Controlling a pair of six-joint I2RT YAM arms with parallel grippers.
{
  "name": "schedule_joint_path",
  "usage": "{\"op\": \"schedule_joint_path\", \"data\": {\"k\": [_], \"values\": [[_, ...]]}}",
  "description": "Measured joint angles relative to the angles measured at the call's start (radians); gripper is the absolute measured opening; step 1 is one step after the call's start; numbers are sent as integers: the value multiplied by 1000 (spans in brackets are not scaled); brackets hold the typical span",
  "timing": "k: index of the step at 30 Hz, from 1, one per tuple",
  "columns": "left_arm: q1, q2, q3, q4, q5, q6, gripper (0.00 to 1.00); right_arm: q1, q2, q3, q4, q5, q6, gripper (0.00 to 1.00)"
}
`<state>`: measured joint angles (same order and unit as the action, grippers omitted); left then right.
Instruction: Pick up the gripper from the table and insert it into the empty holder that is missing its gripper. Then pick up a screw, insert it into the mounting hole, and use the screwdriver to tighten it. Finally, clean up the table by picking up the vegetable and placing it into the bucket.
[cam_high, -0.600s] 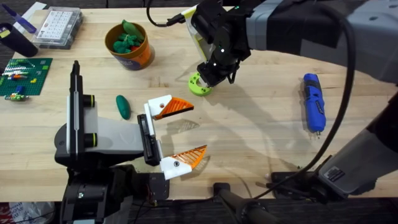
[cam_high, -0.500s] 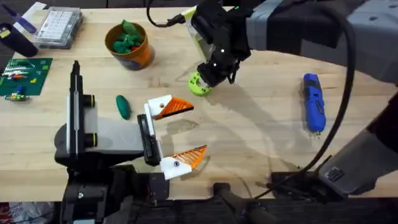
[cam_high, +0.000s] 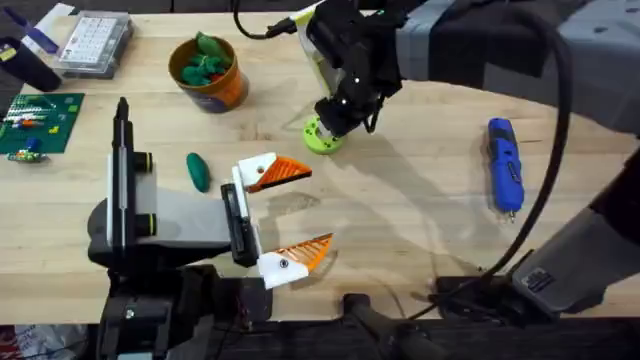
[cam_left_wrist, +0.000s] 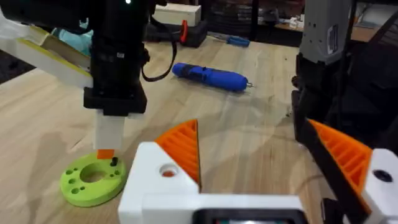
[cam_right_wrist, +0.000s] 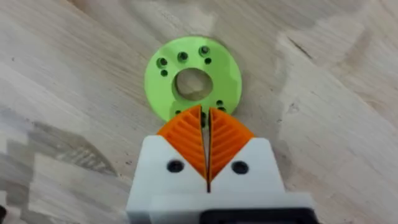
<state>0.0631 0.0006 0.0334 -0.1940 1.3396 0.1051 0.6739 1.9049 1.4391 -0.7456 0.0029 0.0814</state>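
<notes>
The lime-green gripper piece (cam_high: 323, 136) lies flat on the table, a round disc with a central hole (cam_right_wrist: 191, 81) (cam_left_wrist: 92, 179). My right gripper (cam_high: 334, 118) points down at its rim with the orange pads (cam_right_wrist: 205, 115) shut together at the disc's edge. A small dark bit shows at the tips; I cannot tell what it is. My left gripper (cam_high: 315, 207) (cam_left_wrist: 252, 130) hovers open nearer the front. The dark green vegetable (cam_high: 198, 170) lies left of it. The orange bucket (cam_high: 226, 94) stands behind. The blue screwdriver (cam_high: 504, 165) (cam_left_wrist: 208, 74) rests at the right.
The bucket holds green toy pieces. A clear parts box (cam_high: 95, 40) and a green baseplate (cam_high: 40, 120) sit at the far left. The right arm's dark links stretch over the back right of the table.
</notes>
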Motion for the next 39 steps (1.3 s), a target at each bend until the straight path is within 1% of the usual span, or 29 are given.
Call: {"op": "schedule_joint_path", "data": {"k": [1,2,4,5,7,8,10,23,26,27,29,30,33,39], "values": [[0,0,0,0,0,0,990,0,0,0,0,0,2,51],[0,0,0,0,0,0,990,0,0,0,1,0,3,155],[0,0,0,0,0,0,990,0,0,0,1,0,-1,402],[0,0,0,0,0,0,990,0,0,0,1,0,-1,489],[0,0,0,0,0,0,990,0,0,0,1,0,0,639],[0,0,0,0,0,0,990,0,0,0,1,0,-2,686],[0,0,0,0,0,0,990,0,0,0,-4,0,-2,717],[0,0,0,0,0,0,990,0,0,0,-31,0,-2,721],[0,0,0,0,0,0,990,0,0,0,-45,0,-1,765],[0,0,0,0,0,0,990,0,0,0,-49,0,-1,816],[0,0,0,0,0,0,990,0,0,0,-62,0,-1,954],[0,0,0,0,0,0,990,0,-1,0,-70,0,-3,983],[0,0,0,0,0,0,990,0,-15,-1,-101,0,-3,994],[0,0,0,0,0,0,990,0,-94,-2,-177,0,-3,994]]}}
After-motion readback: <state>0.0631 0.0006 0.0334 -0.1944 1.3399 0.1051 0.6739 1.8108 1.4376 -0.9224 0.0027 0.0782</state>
